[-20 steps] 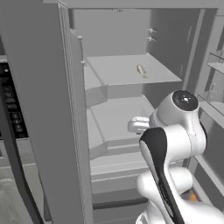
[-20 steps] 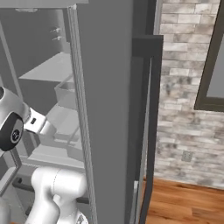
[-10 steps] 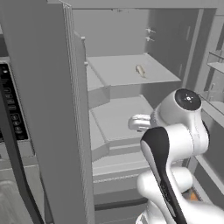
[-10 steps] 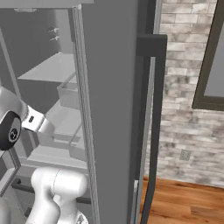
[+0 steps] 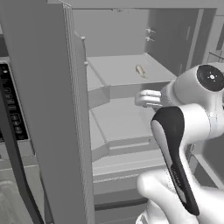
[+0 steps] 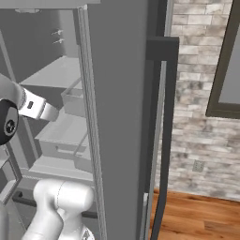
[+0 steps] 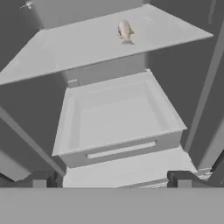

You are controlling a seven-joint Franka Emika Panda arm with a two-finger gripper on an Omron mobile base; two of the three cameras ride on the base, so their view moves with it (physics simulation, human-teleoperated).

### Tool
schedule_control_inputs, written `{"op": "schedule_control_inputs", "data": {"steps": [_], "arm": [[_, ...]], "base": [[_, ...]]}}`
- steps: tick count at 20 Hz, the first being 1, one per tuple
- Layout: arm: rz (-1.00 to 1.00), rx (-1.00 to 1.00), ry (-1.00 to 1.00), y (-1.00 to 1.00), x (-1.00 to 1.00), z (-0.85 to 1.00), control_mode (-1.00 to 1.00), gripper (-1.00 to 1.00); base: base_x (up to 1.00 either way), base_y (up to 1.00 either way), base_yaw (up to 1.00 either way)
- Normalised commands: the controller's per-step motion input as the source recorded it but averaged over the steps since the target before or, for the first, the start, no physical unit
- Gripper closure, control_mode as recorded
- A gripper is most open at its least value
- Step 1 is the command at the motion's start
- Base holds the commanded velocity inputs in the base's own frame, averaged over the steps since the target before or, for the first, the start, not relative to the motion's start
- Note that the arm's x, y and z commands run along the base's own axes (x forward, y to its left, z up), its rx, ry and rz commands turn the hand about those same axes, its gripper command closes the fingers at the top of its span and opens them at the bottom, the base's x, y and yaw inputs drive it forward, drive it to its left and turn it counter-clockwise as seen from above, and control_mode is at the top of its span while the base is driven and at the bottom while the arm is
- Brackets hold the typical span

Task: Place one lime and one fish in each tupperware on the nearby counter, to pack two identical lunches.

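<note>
Holding fingers [image 7: 113, 179] spread wide apart and empty, facing into the open fridge above an empty drawer [image 7: 118, 118]. Reaching, judging by the pose, for the fish [image 7: 125, 31] lying around the middle of the shelf; needing to rise and extend forward.

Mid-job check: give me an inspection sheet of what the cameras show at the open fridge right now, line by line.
Surface: grey fridge shelf, with an open drawer below it.
Job's things: one fish lying on the shelf; no lime or tupperware seen.
Clutter: nothing seen.
Grippers: gripper open, holding nothing, facing the drawer, below the fish.
Cables: nothing seen.
Surroundings: open fridge door, brick wall, wood floor.
</note>
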Motion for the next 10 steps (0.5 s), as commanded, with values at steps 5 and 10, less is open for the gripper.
{"op": "schedule_control_inputs", "data": {"steps": [5,10], "arm": [[0.01,-0.08,-0.11,-0.37,0.07,0.67,-1.0,-1.0],[0.0,-0.06,-0.08,-0.32,0.46,0.34,-1.0,-1.0]], "base": [[0.0,0.0,0.0],[0.0,0.0,0.0]]}}
